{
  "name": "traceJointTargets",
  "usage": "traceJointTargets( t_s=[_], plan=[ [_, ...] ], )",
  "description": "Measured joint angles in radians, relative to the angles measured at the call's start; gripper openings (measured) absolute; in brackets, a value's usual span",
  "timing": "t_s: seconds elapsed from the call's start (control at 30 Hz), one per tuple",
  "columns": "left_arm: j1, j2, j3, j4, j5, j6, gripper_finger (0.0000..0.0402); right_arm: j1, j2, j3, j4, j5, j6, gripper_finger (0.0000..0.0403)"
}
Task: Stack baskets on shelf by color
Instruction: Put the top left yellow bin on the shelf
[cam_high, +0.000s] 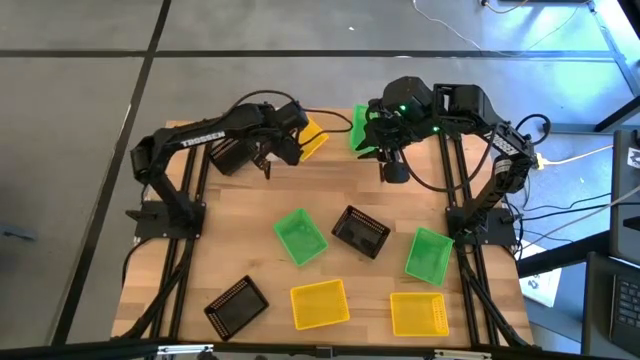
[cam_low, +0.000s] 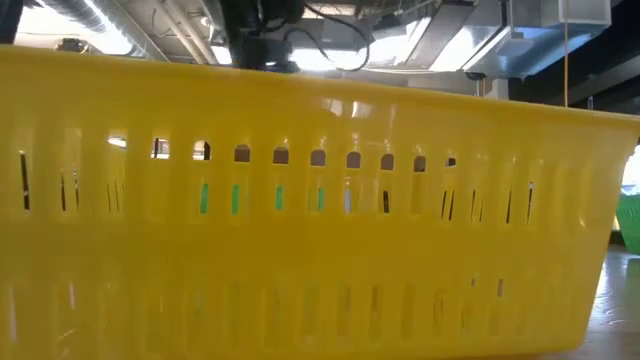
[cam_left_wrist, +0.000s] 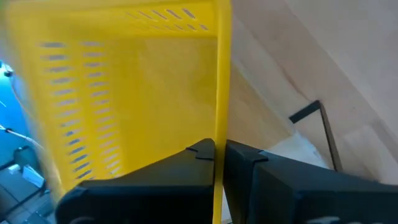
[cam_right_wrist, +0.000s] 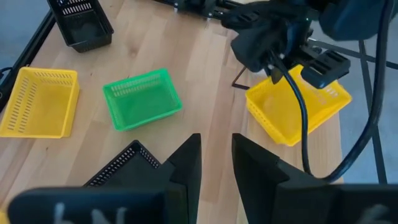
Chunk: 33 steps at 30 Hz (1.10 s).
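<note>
In the high view, the left claw (cam_high: 300, 143) grips the rim of a yellow basket (cam_high: 313, 139) at the upper middle of the desk (cam_high: 250, 250). The right claw (cam_high: 385, 150) stands open above a green basket (cam_high: 360, 130) just right of it

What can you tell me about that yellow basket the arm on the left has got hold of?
The yellow plastic mesh basket is rectangular, with sloped sides, slotted walls and a plain rim. The left gripper is shut on one wall, a dark finger on each side of it. The basket is held tilted well above the far edge of the wooden tabletop. It holds nothing, and no other basket touches it.
</note>
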Motion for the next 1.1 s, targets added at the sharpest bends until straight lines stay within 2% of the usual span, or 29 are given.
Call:
traceJointTargets(
  t_s=[0.13,0.33,0.63,1.1],
  plan=[
    [0.000,0.018,0.000,0.005,-0.006,-0.011,0.0001,0.000,0.000,0.000,-0.002,-0.001,0.000,0.0090],
    [-0.003,0.020,0.000,0.053,-0.007,-0.083,0.0024,0.000,0.000,0.000,-0.001,-0.001,0.000,0.0090],
    [-0.018,0.020,0.000,0.056,-0.009,-0.107,0.0048,0.000,0.000,0.000,0.000,-0.001,0.001,0.0090],
    [-0.044,0.001,-0.001,0.108,-0.207,-0.108,0.0049,0.000,0.000,0.000,0.002,-0.001,0.001,0.0090]
  ],
)
